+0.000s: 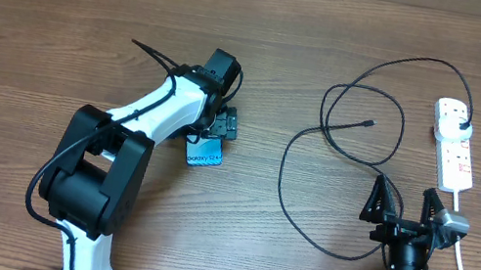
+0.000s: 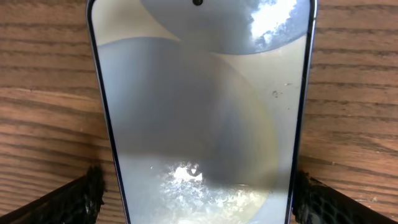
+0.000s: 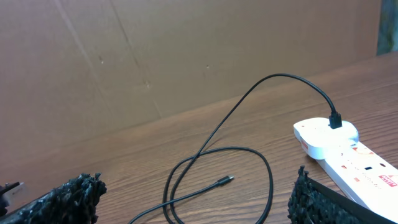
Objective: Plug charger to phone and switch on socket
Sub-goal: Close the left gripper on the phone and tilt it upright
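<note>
The left gripper [image 2: 199, 208] stands spread wide over the phone [image 2: 199, 112], one finger [image 2: 65, 202] on each side of its long edges; the pads sit just beside the dark frame, and whether they touch it cannot be told; nothing is pinched. The phone lies flat on the wooden table [image 1: 42, 21], left of centre; from overhead the arm's wrist hides most of it, so only one blue end with small text shows; in the left wrist view its near end is cut off by the frame.

The right gripper [image 1: 402, 205] hovers well up near the table's front edge, jaws fully apart and empty, touching nothing; its fingers [image 3: 65, 199] are only partly in the right wrist view.

The charger [image 1: 317, 149] sprawls in loose loops ahead of the right gripper; its connector tip [image 1: 368, 124] lies free on the wood, well apart from the phone; its plug [image 1: 462, 124] sits in the far outlet of the socket [image 1: 456, 153], which lies at the right; the switch positions are too small to read.
</note>
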`<state>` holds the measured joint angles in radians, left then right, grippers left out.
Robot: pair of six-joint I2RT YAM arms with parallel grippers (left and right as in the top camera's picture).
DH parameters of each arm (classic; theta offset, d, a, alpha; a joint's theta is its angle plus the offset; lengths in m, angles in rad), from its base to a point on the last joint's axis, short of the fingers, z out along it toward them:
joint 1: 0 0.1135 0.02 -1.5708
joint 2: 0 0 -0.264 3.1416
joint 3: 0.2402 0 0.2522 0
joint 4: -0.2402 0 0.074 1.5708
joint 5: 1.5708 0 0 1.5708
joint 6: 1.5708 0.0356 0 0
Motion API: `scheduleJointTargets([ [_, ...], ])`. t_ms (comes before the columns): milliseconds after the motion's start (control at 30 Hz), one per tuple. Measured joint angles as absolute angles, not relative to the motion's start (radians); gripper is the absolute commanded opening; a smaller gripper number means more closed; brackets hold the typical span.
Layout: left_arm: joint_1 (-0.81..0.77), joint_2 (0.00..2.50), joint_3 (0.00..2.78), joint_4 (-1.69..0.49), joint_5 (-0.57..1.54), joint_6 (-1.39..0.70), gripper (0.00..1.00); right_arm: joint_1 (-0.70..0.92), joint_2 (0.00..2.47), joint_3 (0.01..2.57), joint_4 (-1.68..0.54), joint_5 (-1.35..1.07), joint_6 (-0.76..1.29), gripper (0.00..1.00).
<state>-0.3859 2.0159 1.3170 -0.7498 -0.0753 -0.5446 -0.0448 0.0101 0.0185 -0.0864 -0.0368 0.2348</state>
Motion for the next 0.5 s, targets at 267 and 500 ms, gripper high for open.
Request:
scheduleJointTargets([
  [267,-0.386,2.016,1.317,-0.749,-0.069,-0.544,0.99,-0.045,0.01,0.019,-0.086,-0.037,0.235,1.0],
  [500,-0.384,2.016,1.317,-0.75,-0.071,-0.571,0.96,-0.045,0.01,0.019,-0.087,-0.036,0.234,1.0],
])
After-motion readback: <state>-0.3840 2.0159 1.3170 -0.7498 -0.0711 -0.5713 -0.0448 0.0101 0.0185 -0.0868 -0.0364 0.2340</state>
